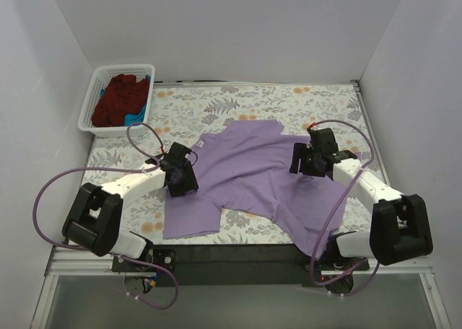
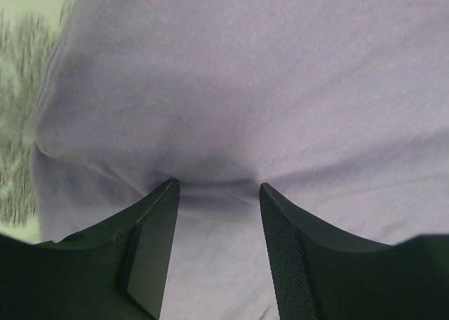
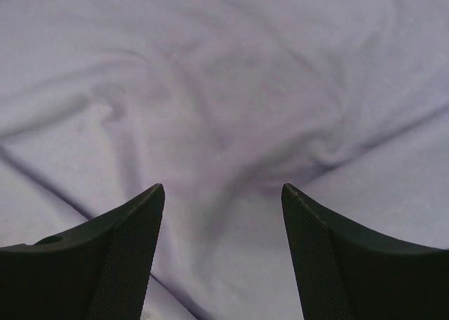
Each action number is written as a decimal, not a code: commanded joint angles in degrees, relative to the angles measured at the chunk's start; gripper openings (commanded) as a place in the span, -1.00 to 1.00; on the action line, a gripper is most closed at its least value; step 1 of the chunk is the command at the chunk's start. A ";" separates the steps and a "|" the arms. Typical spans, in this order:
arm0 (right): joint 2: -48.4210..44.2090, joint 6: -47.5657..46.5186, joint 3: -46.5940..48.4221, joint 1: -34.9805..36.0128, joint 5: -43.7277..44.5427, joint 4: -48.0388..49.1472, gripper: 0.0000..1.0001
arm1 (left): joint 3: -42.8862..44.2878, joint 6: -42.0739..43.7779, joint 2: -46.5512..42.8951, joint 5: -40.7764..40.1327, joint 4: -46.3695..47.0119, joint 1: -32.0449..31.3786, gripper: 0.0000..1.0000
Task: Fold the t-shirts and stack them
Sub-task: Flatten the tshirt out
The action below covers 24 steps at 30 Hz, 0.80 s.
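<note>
Table (image 1: 289,102): floral-print surface with white walls on three sides. Only the top view shows it whole. The left wrist view catches a blurred strip of the print at its left edge.

Lavender t-shirt (image 1: 253,170): lies spread and rumpled on the middle of the table, between the two arms. One sleeve points toward the near left edge and a long flap runs toward the near right edge. The top view gives its outline. The wrist views lose the outline and show only its surface. In the left wrist view (image 2: 245,74) a hem or seam runs along its left side. In the right wrist view (image 3: 231,74) soft creases fan across it.

Basket (image 1: 88,105): white lattice, at the far left corner of the table, well apart from the lavender shirt. Seen in the top view only. It holds a maroon t-shirt (image 1: 119,98), bunched and filling most of it. A blue t-shirt (image 1: 136,117) peeks out at its near right side.

Left gripper (image 1: 180,181): over the shirt's left edge, near the sleeve. The top view hides the jaws. The left wrist view (image 2: 219,185) shows them apart, with cloth puckered in a shallow fold right at the tips and nothing clamped.

Right gripper (image 1: 307,159): over the shirt's right side. The right wrist view (image 3: 223,188) shows the jaws spread wide over wrinkled cloth, holding nothing.
</note>
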 commanded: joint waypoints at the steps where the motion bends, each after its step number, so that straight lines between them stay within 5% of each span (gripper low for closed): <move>1: 4.08 -3.61 6.72 -0.04 -5.81 7.50 0.48 | -6.38 -3.83 -6.58 5.16 -10.03 0.09 -0.03; 13: 16.57 -6.86 12.45 0.57 -14.69 12.42 0.47 | -6.40 -7.35 -20.13 21.17 -15.84 -0.70 -0.02; 17: 16.48 -8.01 10.44 3.12 -14.35 12.33 0.45 | 6.66 -4.19 -15.13 8.91 -14.44 -0.61 0.04; 24: 9.90 -7.83 3.49 7.69 -10.74 12.60 0.44 | 28.81 8.63 9.27 -4.67 -0.58 0.35 0.06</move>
